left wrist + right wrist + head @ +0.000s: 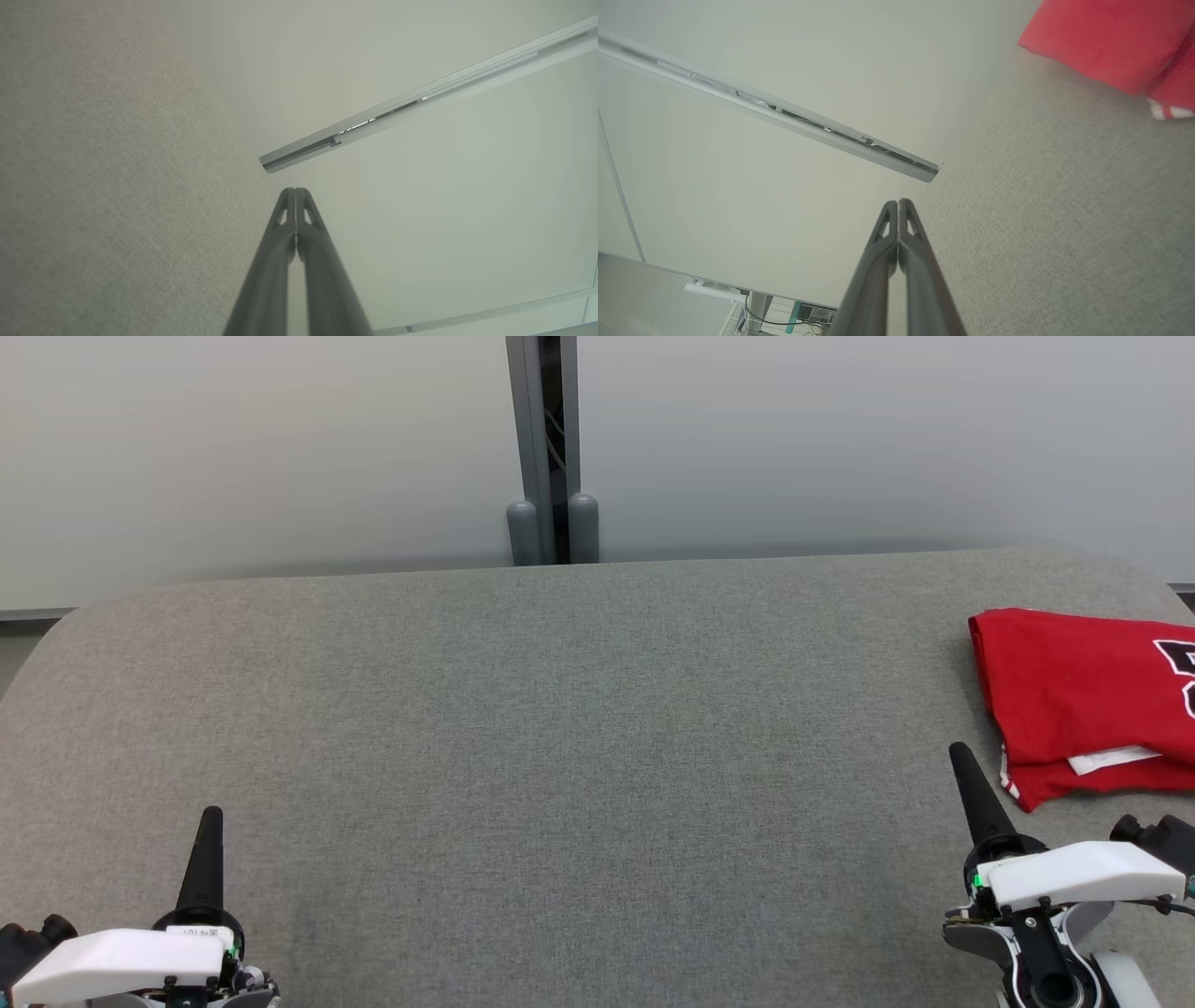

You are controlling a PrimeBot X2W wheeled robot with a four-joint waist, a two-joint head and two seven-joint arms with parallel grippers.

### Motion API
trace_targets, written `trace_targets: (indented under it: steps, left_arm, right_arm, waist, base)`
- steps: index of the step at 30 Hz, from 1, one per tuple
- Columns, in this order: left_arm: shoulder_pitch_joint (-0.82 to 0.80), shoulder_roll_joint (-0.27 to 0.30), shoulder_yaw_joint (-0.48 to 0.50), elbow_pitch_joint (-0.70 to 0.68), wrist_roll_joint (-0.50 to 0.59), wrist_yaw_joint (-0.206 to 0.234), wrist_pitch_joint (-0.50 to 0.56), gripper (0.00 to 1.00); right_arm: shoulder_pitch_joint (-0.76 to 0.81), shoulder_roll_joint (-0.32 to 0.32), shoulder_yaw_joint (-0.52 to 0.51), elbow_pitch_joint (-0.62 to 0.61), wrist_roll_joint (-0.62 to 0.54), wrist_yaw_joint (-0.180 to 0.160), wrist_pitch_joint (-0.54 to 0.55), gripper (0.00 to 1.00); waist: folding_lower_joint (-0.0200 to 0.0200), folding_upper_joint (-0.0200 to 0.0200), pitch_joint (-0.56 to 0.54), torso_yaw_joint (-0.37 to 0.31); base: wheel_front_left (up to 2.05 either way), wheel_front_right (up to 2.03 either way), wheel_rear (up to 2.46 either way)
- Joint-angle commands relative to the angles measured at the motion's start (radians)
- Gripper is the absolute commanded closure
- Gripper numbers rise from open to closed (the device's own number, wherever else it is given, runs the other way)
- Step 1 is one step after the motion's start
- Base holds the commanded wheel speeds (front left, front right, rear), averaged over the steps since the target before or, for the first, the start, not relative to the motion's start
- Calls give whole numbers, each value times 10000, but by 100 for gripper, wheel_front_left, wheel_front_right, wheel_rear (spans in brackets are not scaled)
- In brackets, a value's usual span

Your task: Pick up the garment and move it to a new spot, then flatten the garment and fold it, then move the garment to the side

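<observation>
Garment (1074, 700), a red one, lay folded on the grey table (560, 756) at about 3 o'clock in the head view, close to the table's rounded far corner. Its right part was cut off by the edge of the picture, so its full shape could not be told. A black and white print (1178, 672) on its top was cut off too, and no letter of it could be read. A white label (1111, 759) stuck out between the layers on the 6 o'clock side; any writing on it was too small to make out. A red and white striped trim (1006, 784) showed at the 7 o'clock corner. In the right wrist view the garment appeared blurred at 1 o'clock.

The right gripper (957, 749) had its two dark fingers pressed together, with nothing held. Its tip pointed to 11 o'clock. The garment lay at about 2 o'clock from the tip, just beside it, with a narrow strip of table between them. The left gripper (213, 814), at 7 o'clock in the head view, was closed in the same way and empty, well apart from the garment. A small white sticker (198, 933) on its housing carried marks that could not be read.

Behind the table, at 12 o'clock, a grey post (551, 448) stood between pale wall panels (261, 448).
</observation>
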Motion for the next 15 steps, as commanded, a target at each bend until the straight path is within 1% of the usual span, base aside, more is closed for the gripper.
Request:
trace_targets:
  steps: [1,15]
  left_arm:
    - [-273,47,123,-29,-209,-111,73,100]
    - [-416,-113,442,94,-1241,-393,428,100]
  right_arm:
    - [-191,-93,-57,-98,277,1,58,100]
    - [-189,-107,-113,-90,1526,1,267,100]
  waist:
    - [0,0,-3,10]
    - [0,0,-32,106]
  base:
    - [0,0,0]
    - [0,0,0]
